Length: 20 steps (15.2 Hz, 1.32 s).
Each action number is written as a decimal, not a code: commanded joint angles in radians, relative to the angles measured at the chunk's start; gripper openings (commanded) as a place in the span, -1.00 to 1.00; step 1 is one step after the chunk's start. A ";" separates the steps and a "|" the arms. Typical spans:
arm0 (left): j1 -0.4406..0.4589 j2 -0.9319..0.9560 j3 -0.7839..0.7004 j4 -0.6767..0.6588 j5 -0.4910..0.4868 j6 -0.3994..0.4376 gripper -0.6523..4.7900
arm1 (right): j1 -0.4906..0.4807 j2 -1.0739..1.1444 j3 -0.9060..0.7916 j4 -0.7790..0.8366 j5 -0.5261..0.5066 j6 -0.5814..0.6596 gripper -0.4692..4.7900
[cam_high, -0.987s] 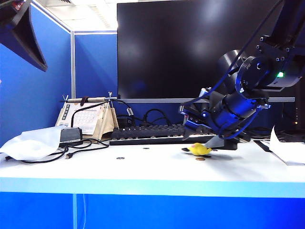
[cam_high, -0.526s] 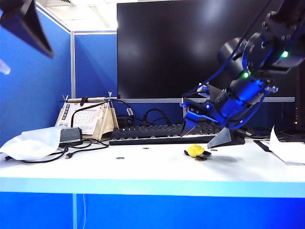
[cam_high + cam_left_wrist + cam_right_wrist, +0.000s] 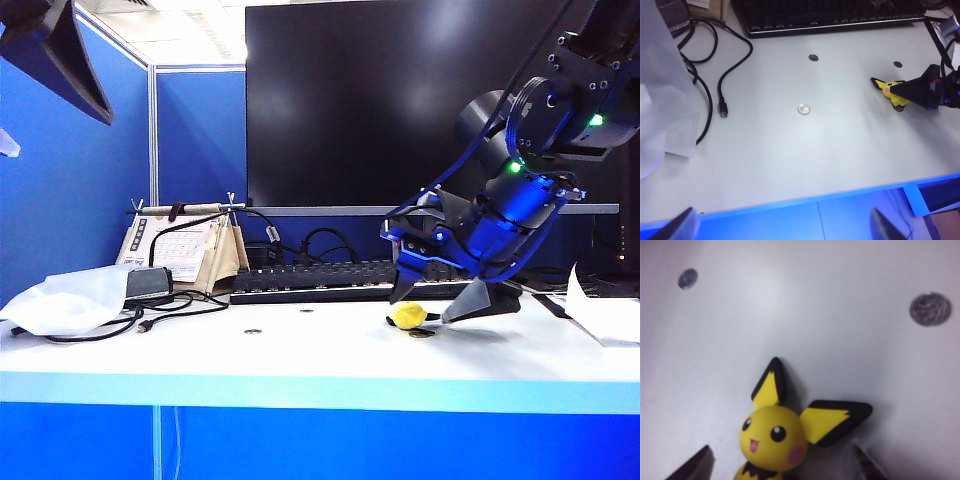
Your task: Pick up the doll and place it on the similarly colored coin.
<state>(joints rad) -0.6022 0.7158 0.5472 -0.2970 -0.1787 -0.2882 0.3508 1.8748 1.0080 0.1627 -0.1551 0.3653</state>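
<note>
**Yellow doll lying on the white table, right claw spread over it**

Left to right: the left claw hangs high over the table's front edge, well away from everything. Only its two finger tips show in the left wrist view, standing far apart with nothing between them.

Further right, the right claw sits just above the white table, fingers parted and not touching anything. Right under it, between the tips, lies the small bright-yellow toy doll with black pointed ears, loose on the table. The little golden-brown brass coin shows just beside the doll; can't tell if the doll rests on it. Two darker grey coins lie beyond the claw.
</note>
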 commanded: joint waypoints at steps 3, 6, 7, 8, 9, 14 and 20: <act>-0.001 -0.002 0.000 -0.001 0.009 0.004 1.00 | 0.003 0.054 0.002 0.021 -0.004 0.043 0.44; -0.001 -0.002 0.000 -0.008 0.011 0.004 1.00 | 0.004 0.057 0.002 0.023 -0.055 0.051 0.18; -0.001 -0.002 0.000 -0.007 0.011 0.004 1.00 | 0.010 0.057 0.002 0.019 -0.058 0.053 0.18; -0.001 -0.002 0.000 0.000 0.011 0.004 1.00 | 0.021 0.057 0.002 0.019 -0.075 0.053 -0.09; -0.001 -0.002 0.000 -0.001 0.011 0.004 1.00 | 0.022 0.057 0.002 0.022 -0.076 0.053 -0.23; -0.001 -0.002 0.000 -0.020 0.023 0.004 1.00 | 0.021 0.031 0.002 0.021 -0.056 -0.026 -0.62; -0.001 -0.003 0.000 -0.015 0.023 0.004 1.00 | 0.021 -0.019 -0.003 -0.048 -0.046 -0.061 -0.62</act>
<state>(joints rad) -0.6022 0.7155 0.5472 -0.3187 -0.1585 -0.2878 0.3710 1.8599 1.0039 0.1287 -0.2020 0.3084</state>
